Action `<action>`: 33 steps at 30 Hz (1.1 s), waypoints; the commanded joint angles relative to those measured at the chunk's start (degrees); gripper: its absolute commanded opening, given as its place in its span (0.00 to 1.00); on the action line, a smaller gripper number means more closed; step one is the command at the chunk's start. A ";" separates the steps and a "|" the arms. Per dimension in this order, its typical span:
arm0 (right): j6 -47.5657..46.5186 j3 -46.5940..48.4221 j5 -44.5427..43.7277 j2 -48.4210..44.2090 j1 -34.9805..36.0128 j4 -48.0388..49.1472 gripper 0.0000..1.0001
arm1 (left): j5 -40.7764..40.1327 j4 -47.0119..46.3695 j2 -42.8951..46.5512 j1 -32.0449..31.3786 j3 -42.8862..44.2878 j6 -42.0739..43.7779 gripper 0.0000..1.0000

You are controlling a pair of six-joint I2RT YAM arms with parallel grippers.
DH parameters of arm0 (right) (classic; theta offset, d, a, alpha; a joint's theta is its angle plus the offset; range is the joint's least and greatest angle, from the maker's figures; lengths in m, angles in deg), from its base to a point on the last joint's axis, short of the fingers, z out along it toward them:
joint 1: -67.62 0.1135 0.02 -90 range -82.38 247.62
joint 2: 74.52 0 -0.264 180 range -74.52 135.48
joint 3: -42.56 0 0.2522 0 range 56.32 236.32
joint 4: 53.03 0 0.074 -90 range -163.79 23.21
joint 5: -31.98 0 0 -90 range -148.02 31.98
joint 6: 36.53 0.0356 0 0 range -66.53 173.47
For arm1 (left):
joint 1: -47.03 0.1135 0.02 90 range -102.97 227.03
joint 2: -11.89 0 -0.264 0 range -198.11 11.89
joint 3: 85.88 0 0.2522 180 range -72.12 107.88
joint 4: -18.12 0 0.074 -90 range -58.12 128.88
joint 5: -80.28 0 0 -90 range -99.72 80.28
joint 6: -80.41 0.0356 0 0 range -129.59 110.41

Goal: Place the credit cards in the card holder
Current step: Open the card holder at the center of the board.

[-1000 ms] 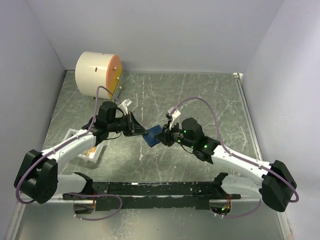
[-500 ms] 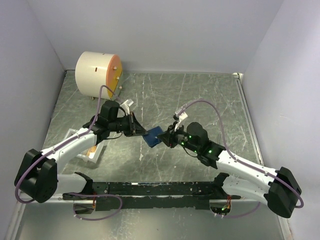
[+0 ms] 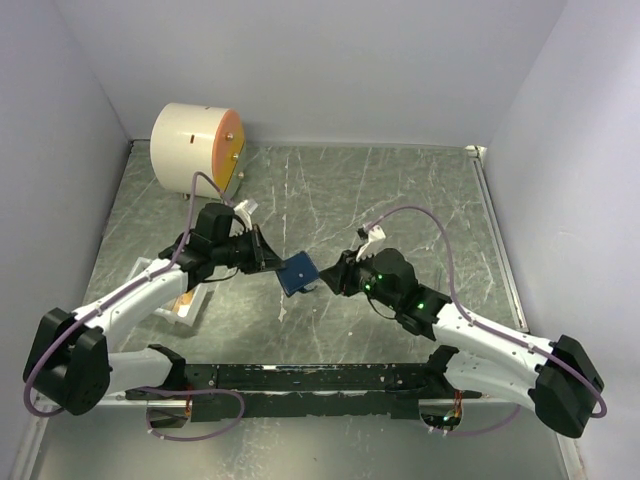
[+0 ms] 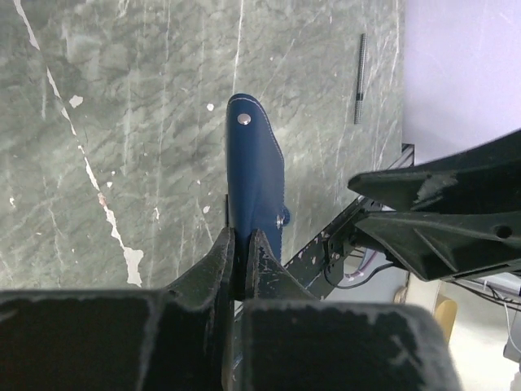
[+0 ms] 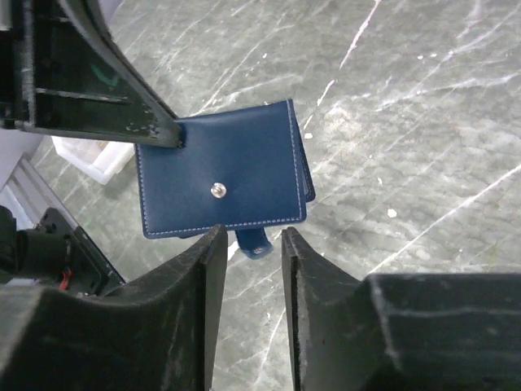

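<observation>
My left pincer (image 4: 242,244) is clenched on the near edge of the small dark navy folding card holder (image 4: 256,171), which stands on edge and, as far as I can judge, clear of the grey-green marbled table (image 4: 122,122). My right pincer (image 5: 250,235) is released, part open and empty. Its tips sit just short of the holder's lower stitched edge, and the little blue snap tab (image 5: 254,243) hangs in line with the gap. I cannot tell whether it touches.

I judge the holder light and supple, with a smooth skin that could slide. The stitched border looks firmest, and the tab or loose flap is where I would take hold to open it.

Farther off lie a white rectangular plastic tray (image 3: 150,272) and, in the back corner, a big cream cylinder with an orange face (image 3: 190,145). I cannot make out the credit cards.
</observation>
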 commanded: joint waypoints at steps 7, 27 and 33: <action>22.70 9.56 0.80 4.59 -0.24 -6.49 0.62 | -5.38 -3.42 6.38 0.30 -1.21 5.61 0.07; 29.70 -0.04 9.10 8.29 -0.26 9.71 0.65 | -8.65 -11.51 16.90 0.28 -4.39 -15.94 0.07; 32.55 -2.82 12.51 7.11 -0.35 19.71 0.60 | -6.68 -16.44 18.65 0.25 -6.53 -22.70 0.07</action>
